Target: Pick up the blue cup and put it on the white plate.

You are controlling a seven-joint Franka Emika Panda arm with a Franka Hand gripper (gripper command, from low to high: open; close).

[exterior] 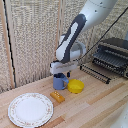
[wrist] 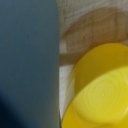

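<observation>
Claw [exterior: 61, 73] on cobalt cup [exterior: 60, 81] – grip open, yellow bowl [exterior: 76, 86] just beside

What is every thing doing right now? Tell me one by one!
blue mug: upright on the table, gripper right over its rim
gripper: down at the mug's top; open
yellow bowl: upright, empty, beside the mug
white plate: flat on the table, nothing on it
orange block: lying on the table
toaster oven: standing at the back
</observation>
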